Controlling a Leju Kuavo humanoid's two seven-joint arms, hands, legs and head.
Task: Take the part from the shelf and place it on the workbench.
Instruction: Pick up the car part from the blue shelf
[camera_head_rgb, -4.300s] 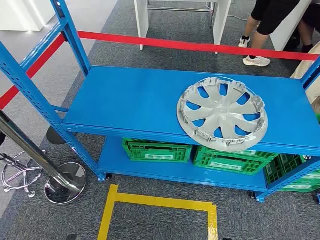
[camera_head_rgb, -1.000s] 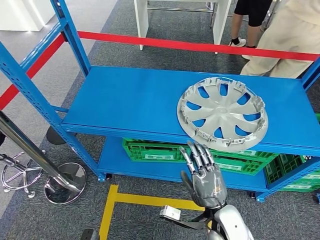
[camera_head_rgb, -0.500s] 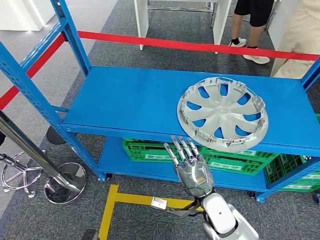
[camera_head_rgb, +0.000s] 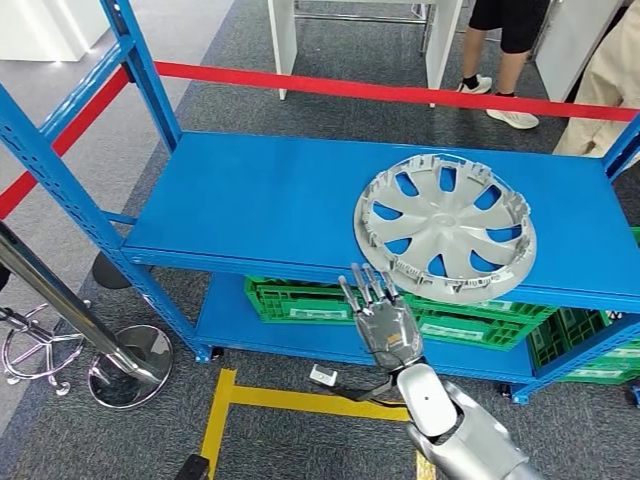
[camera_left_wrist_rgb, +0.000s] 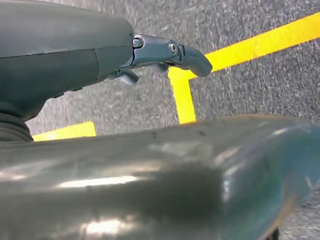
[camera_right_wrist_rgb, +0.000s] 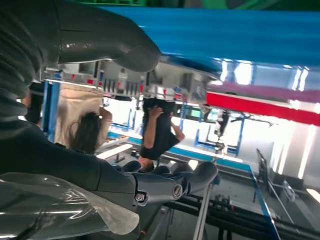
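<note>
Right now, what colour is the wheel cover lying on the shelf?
Silver-grey, on the blue shelf; the wheel cover shows best in the head view.

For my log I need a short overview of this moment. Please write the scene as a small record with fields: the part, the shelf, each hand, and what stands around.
part: silver wheel cover, lying flat on the top board, its near edge out over the board's front edge
shelf: blue metal shelf; green crates on the lower board
right hand: right hand raised in front of the shelf, fingers apart, holding nothing, below the part's near edge, not touching it
left hand: left hand hanging over grey carpet with yellow tape, holding nothing
surroundings: red barrier tape; people behind it
</note>
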